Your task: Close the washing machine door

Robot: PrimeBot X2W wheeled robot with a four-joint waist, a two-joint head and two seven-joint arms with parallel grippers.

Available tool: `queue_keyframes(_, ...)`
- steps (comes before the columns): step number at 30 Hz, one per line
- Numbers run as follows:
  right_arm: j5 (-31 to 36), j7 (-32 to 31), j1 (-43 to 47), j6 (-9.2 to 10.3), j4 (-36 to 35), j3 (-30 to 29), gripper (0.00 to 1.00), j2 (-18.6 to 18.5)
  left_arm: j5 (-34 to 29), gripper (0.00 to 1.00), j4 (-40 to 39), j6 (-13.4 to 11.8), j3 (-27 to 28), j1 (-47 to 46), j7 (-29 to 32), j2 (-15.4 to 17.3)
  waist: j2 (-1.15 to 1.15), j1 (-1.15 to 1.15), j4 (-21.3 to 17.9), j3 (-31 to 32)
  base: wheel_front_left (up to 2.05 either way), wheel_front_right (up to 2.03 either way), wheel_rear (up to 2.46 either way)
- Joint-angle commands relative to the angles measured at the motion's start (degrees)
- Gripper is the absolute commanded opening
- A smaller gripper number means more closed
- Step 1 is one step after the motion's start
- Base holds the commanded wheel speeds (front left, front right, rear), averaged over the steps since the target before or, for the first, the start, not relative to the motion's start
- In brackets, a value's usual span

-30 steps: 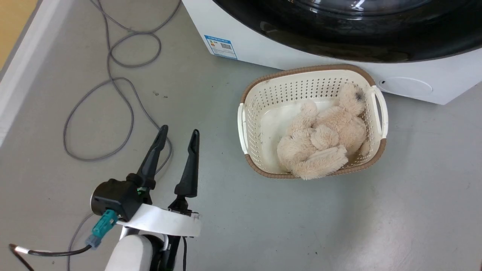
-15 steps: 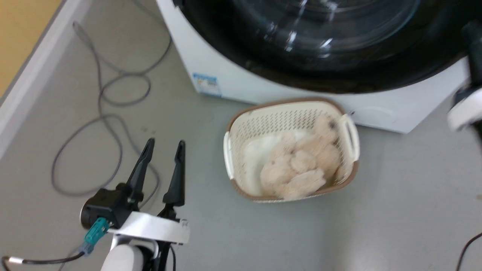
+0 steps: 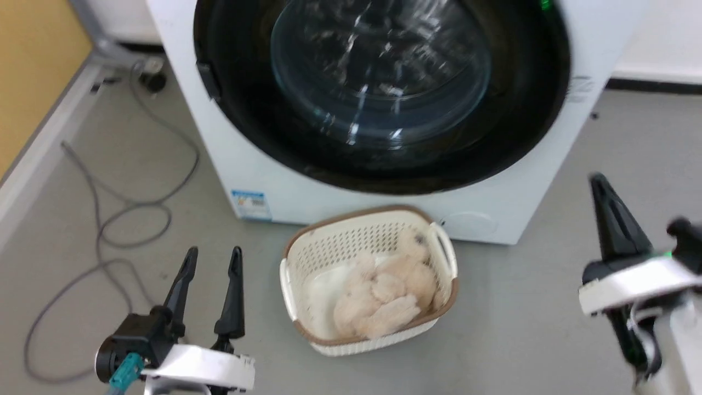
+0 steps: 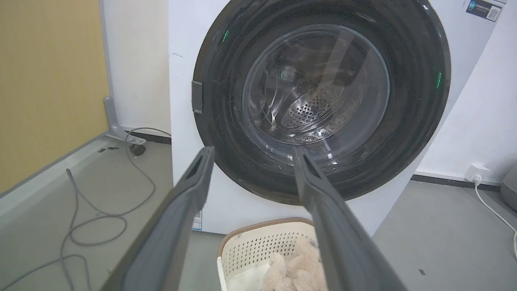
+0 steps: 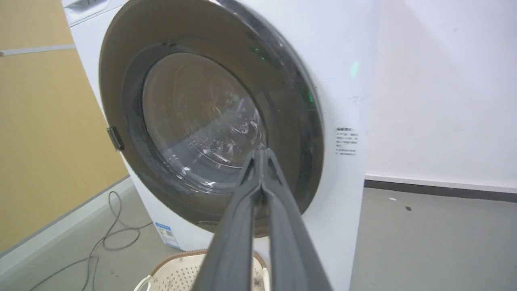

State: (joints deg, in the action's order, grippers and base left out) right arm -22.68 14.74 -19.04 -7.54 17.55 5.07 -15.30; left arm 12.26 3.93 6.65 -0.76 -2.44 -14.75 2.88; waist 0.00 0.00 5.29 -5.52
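The washing machine (image 3: 241,148) is a white front-loader at the top of the head view. Its washing machine door (image 3: 378,71), a black round frame with a clear glass bowl, lies flat against the machine's front. My left gripper (image 3: 214,252) stands open low on the left, nothing between its fingers, well short of the machine. My right gripper (image 3: 599,184) is shut and empty at the right edge, apart from the door. The left wrist view has the door (image 4: 323,101) beyond my left gripper (image 4: 253,151). The right wrist view has the door (image 5: 202,121) beyond my right gripper (image 5: 261,152).
A cream perforated basket (image 3: 356,238) holding a beige plush toy (image 3: 378,296) stands on the grey floor just before the machine, between my arms. Grey cables (image 3: 109,219) loop across the floor on the left, beside a yellow wall panel (image 3: 33,66). A wall socket (image 4: 476,171) sits right of the machine.
The head camera has tilted up, so more of the door and machine front came into view and the basket slid down the picture. My right gripper now appears at the right. Both grippers keep their state.
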Motion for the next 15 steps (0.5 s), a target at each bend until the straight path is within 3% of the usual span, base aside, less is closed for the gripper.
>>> queue_keyframes(1,0.51,0.23,1.34,0.05,-0.58,-0.43,0.00,0.71,-0.44,1.00,0.05,-0.20,0.11,0.76,-0.25,0.00,0.00,0.00,-1.56,1.83,0.00,0.00,0.00)
queue_keyframes(11,9.21,0.25,17.78,0.05,-12.23,-6.65,0.00,9.04,-2.00,1.00,2.01,0.13,-0.58,4.24,-0.25,0.00,0.00,0.00,-2.55,5.84,0.00,0.00,0.00)
queue_keyframes(12,9.95,0.25,19.14,0.05,-13.62,-7.16,0.45,9.62,-2.00,1.00,2.17,0.14,-0.68,4.62,-0.25,0.00,0.00,0.00,-2.63,5.96,0.00,0.00,0.00)
queue_keyframes(13,10.86,0.25,20.36,0.05,-15.02,-7.68,1.00,10.11,-2.13,1.00,2.38,0.16,-0.81,4.93,-0.25,0.00,0.00,0.00,-2.70,6.06,0.00,0.00,0.00)
queue_keyframes(15,11.82,0.25,22.56,0.05,-16.46,-7.80,1.00,10.89,-2.49,1.00,2.75,0.20,-0.99,5.37,-0.25,0.00,0.00,0.00,-2.81,6.22,0.00,0.00,0.00)
